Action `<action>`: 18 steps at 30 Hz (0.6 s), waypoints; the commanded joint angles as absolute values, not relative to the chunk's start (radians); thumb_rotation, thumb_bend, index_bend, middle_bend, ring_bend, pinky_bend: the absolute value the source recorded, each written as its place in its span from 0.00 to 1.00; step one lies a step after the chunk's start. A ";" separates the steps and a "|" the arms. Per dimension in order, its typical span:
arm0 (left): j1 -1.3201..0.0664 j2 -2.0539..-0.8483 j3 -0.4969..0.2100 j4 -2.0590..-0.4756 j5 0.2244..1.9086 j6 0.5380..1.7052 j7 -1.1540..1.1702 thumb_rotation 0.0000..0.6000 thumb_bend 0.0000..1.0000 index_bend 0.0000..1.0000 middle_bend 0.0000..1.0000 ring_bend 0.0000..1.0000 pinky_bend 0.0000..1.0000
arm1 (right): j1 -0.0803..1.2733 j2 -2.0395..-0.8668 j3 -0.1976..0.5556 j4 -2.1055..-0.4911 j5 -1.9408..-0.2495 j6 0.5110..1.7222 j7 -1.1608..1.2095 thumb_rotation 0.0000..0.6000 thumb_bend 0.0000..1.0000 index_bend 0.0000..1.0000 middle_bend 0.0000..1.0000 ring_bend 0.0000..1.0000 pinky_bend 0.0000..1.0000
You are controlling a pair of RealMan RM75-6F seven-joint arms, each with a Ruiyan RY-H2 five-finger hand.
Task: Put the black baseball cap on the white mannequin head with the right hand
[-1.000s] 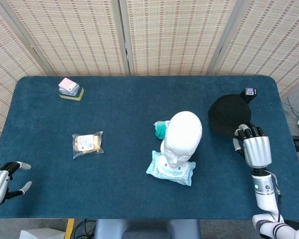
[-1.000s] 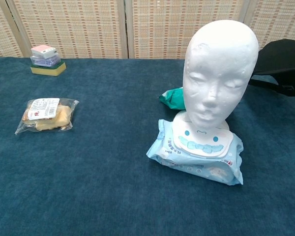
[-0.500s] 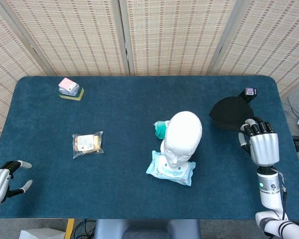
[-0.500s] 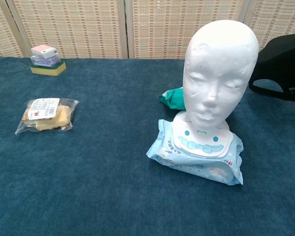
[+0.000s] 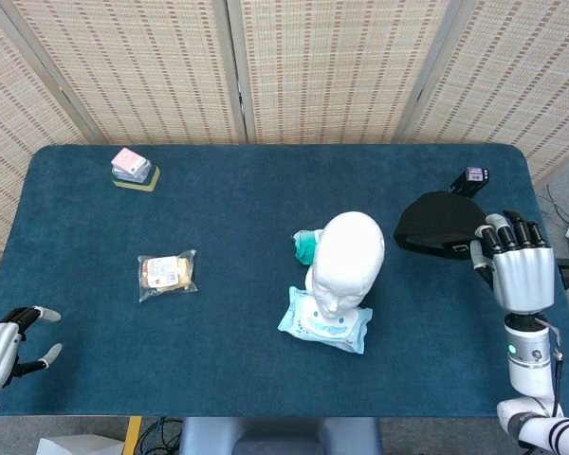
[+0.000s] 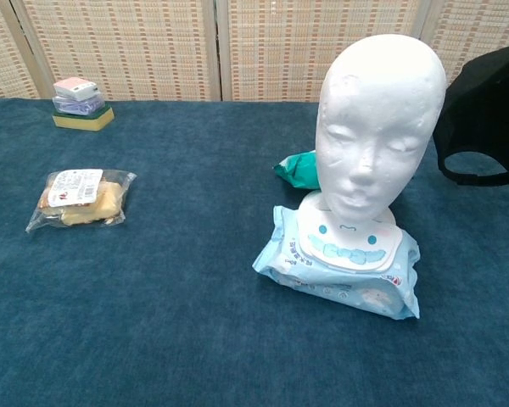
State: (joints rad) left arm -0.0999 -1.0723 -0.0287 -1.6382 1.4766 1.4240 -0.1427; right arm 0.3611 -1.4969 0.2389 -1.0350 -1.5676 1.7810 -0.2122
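The white mannequin head (image 5: 349, 258) stands upright at mid-table on a pack of wet wipes (image 5: 324, 324), facing the near edge; in the chest view the mannequin head (image 6: 379, 119) fills the right centre. The black baseball cap (image 5: 437, 223) hangs to its right, raised off the table and tipped so its back opening shows in the chest view of the cap (image 6: 485, 110). My right hand (image 5: 520, 265) grips the cap's right rim. At the near left corner my left hand (image 5: 6, 345) rests with fingers apart, holding nothing.
A snack bag (image 5: 167, 273) lies on the left. A sponge with a pink box (image 5: 133, 169) sits at the far left. A green packet (image 5: 306, 245) lies behind the mannequin. A small black device (image 5: 471, 178) sits behind the cap.
My right hand has moved straight up with the cap, which has risen and tipped up. The left hand is unmoved.
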 commanded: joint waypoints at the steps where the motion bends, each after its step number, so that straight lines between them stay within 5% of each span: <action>1: -0.101 -1.073 -0.030 -1.637 1.475 1.422 -0.143 1.00 0.22 0.38 0.41 0.30 0.51 | 0.362 -1.489 0.244 -1.045 -1.572 1.787 -0.222 1.00 0.44 0.80 0.44 0.30 0.44; 18: -0.091 -1.070 -0.023 -1.630 1.487 1.435 -0.153 1.00 0.22 0.38 0.41 0.30 0.51 | 0.422 -1.382 0.308 -1.213 -1.625 1.799 -0.377 1.00 0.44 0.80 0.44 0.30 0.44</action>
State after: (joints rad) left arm -0.0842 -1.0660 -0.0156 -1.6185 1.4970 1.4439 -0.1692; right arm 0.4100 -1.3948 0.2978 -1.1955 -1.6165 1.8036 -0.3596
